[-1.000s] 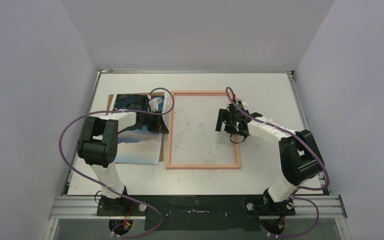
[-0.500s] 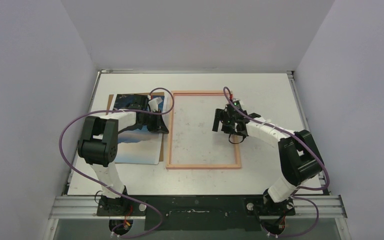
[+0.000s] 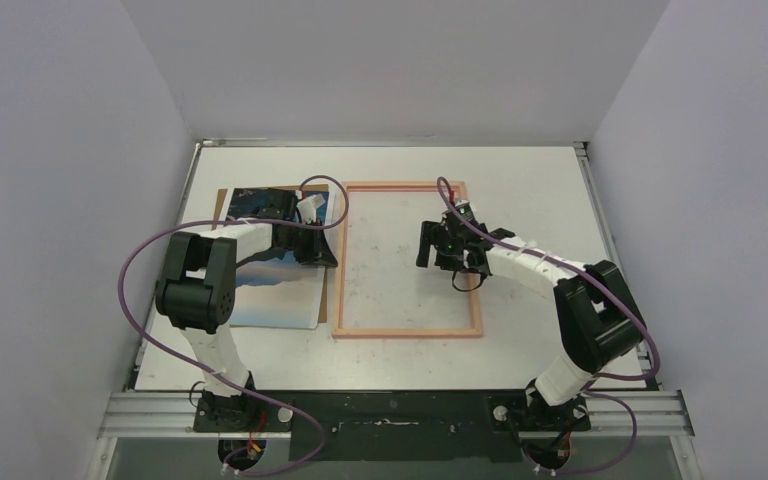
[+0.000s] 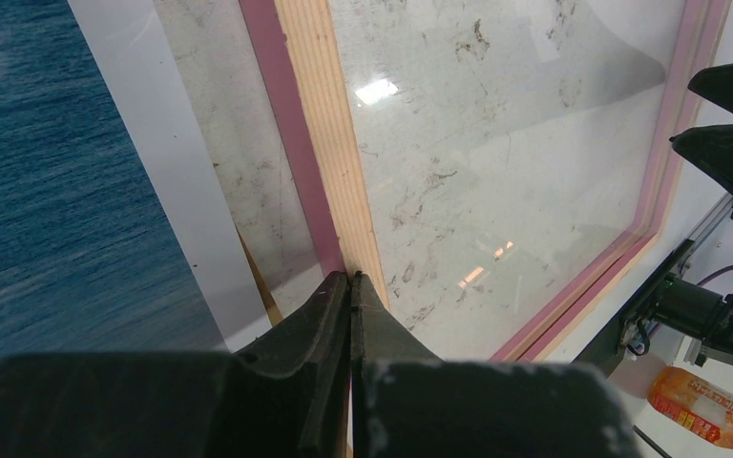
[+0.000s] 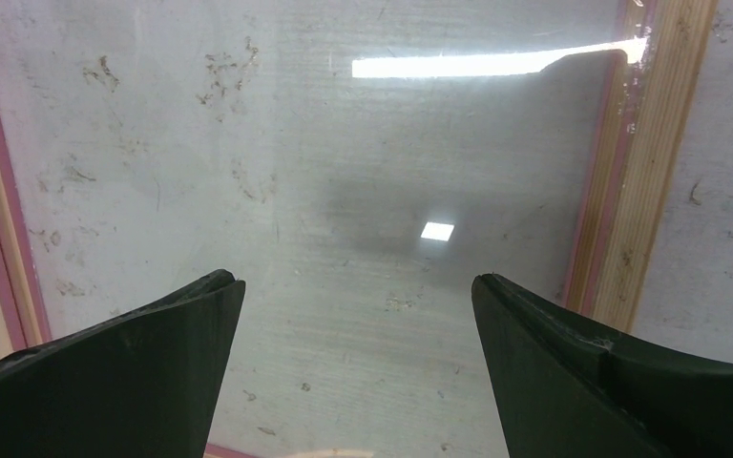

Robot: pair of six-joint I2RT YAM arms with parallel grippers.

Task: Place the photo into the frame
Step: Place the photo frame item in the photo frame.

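We see the frame (image 3: 341,262) lying flat near the middle of the table (image 3: 530,175), its pale wood side facing up and a pink edge showing along the inside of the rails. A smudged clear pane (image 5: 344,143) fills its opening. The photo (image 3: 282,302) lies just beside the frame's left rail, outside the frame, with its pale clouds at the near end. The left arm reaches over its far half. A sliver of brown backing board (image 3: 221,197) peeks out at the photo's far left corner. The left gripper (image 4: 351,279) is clenched, its two fingers pressed flat together with nothing visible between them. The tips sit low at the frame's left rail, where it runs beside the photo's white border. The right gripper (image 5: 358,315) hangs spread wide above the pane, inside the frame's right half. Its fingers (image 5: 153,353) are well apart and hold nothing, and the frame's right rail is in sight just beyond.
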